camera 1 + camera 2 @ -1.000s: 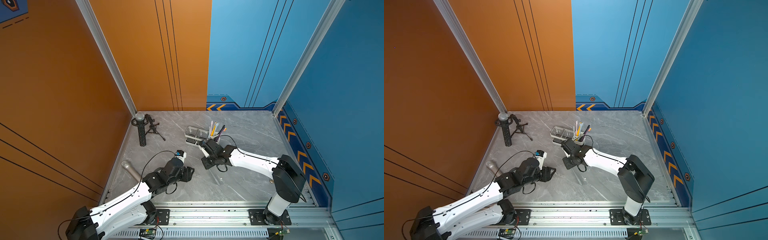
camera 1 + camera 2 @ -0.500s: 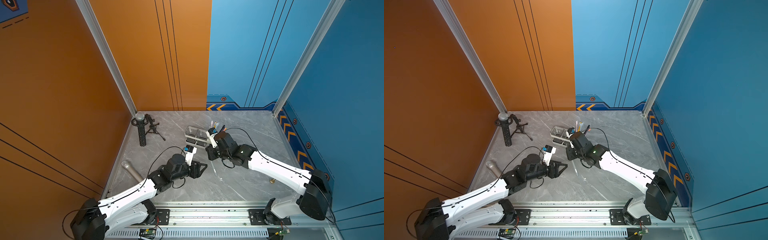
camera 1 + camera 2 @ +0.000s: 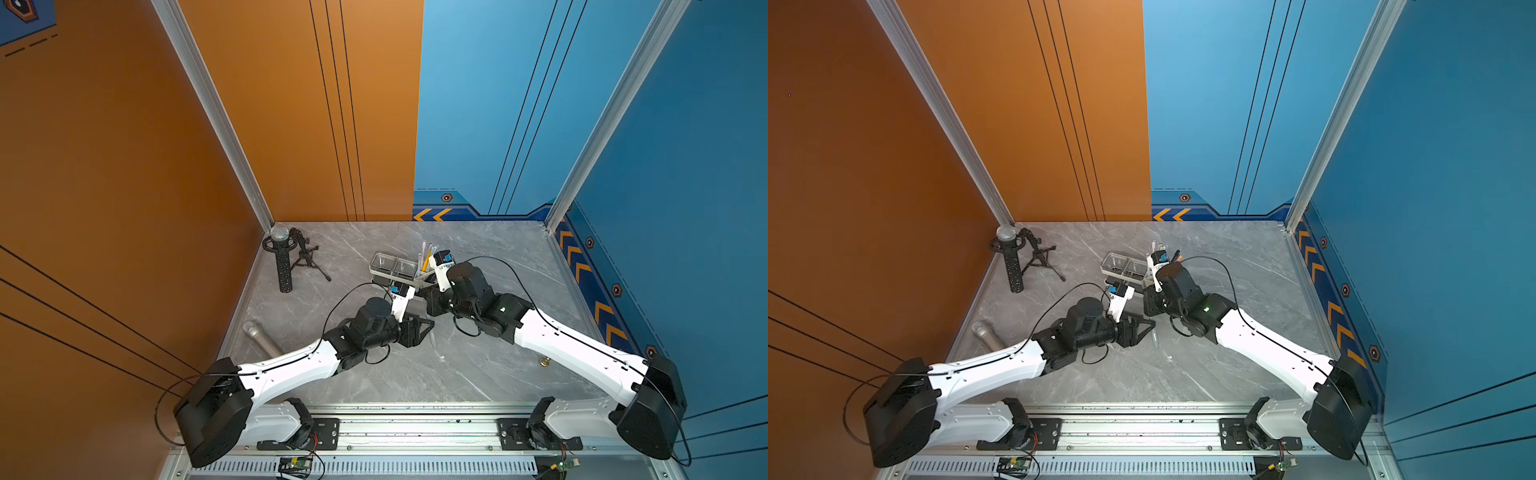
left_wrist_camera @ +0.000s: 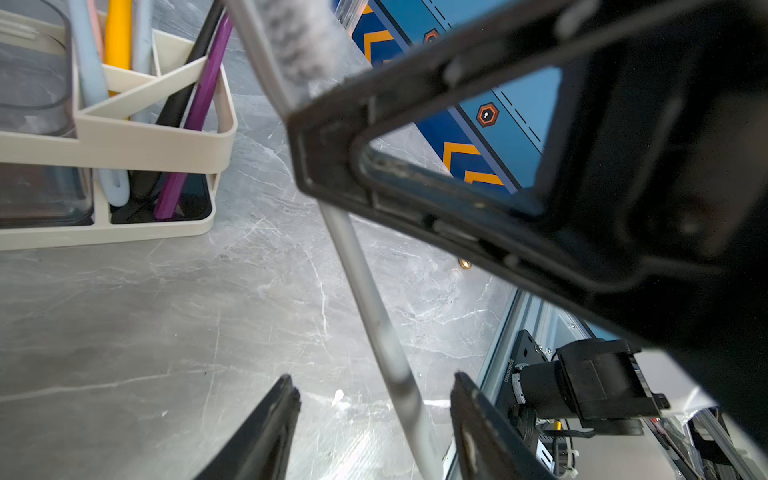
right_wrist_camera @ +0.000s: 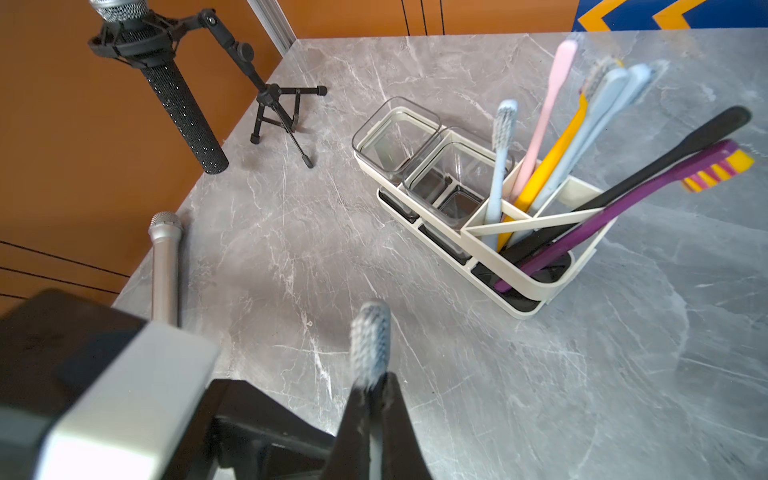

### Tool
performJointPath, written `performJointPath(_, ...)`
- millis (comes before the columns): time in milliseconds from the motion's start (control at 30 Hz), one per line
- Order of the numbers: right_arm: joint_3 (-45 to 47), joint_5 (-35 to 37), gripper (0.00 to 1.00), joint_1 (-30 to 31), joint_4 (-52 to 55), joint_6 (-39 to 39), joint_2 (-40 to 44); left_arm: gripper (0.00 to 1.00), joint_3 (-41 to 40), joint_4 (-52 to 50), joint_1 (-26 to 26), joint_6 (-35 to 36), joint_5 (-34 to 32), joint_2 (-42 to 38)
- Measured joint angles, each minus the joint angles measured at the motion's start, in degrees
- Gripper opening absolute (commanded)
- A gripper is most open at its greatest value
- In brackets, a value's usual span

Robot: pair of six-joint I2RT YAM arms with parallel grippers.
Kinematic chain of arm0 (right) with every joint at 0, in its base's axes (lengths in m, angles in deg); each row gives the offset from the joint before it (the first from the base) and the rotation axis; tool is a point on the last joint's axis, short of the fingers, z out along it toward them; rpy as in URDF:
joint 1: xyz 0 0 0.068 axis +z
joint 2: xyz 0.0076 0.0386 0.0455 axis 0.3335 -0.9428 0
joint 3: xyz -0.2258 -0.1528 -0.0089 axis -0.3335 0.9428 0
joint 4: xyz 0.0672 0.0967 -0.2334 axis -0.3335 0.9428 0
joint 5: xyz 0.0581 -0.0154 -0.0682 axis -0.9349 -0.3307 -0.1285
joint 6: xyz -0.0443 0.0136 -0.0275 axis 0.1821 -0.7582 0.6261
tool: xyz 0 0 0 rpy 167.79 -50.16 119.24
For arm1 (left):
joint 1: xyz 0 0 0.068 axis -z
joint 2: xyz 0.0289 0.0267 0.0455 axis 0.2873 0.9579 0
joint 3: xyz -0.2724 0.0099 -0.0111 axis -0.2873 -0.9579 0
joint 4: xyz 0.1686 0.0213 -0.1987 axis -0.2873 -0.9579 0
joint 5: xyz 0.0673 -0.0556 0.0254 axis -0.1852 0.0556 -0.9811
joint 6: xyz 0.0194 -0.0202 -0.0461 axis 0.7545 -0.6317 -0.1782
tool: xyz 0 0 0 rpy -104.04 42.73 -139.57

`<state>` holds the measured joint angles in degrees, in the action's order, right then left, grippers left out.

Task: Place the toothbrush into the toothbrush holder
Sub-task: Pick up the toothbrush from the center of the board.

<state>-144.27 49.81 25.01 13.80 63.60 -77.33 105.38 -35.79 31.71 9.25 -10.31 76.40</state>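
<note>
My right gripper (image 5: 376, 384) is shut on the neck of a grey-handled toothbrush (image 5: 370, 345), whose blue-grey bristles stick out past the fingertips. It hangs above the marble table in front of the toothbrush holder (image 5: 544, 286), a white caddy with two clear cups (image 5: 399, 137), seen in both top views (image 3: 392, 276) (image 3: 1121, 272). In the left wrist view the toothbrush handle (image 4: 374, 316) runs down between the fingers of my left gripper (image 4: 374, 384), which is open and clear of it on both sides. The two grippers meet near mid-table (image 3: 428, 324).
Several other toothbrushes (image 5: 540, 166) stand in the holder's divided compartment. A black microphone on a tripod stand (image 3: 284, 259) is at the back left. A loose silver microphone (image 3: 262, 336) lies by the left wall. A small brass piece (image 3: 544, 361) sits under the right arm.
The right arm swung out and raised the toothbrush. The left arm reached rightward until its open fingers straddle the handle.
</note>
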Motion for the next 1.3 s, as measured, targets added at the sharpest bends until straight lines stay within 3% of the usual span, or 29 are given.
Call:
performJointPath(100,1.4,-0.5,0.00,-1.2,-0.9,-1.0,1.1,0.57,0.6,2.4,0.0,-0.2,0.0,3.5)
performJointPath(233,2.6,-0.4,0.00,-1.8,-1.3,-1.7,2.3,0.35,1.0,5.1,0.0,-1.0,0.4,6.4)
performJointPath(367,3.3,-0.4,0.00,-1.8,-2.1,-2.3,2.8,0.33,2.3,6.4,0.0,-0.9,0.7,7.1)
performJointPath(567,4.5,-0.4,0.00,-2.6,-3.1,-2.6,2.8,0.15,4.3,7.6,0.0,-0.6,1.2,7.5)
performJointPath(967,6.3,-0.2,0.00,-3.8,-3.9,-3.0,4.1,0.00,5.0,8.9,-0.6,-1.1,1.3,10.8)
performJointPath(1100,7.4,-0.2,0.12,-4.0,-4.7,-3.1,4.4,0.00,5.2,8.9,-0.6,-1.1,1.7,11.3)
performJointPath(1300,8.3,-0.2,0.18,-4.0,-6.0,-3.6,5.0,0.00,5.9,9.4,0.0,0.0,3.7,11.3)
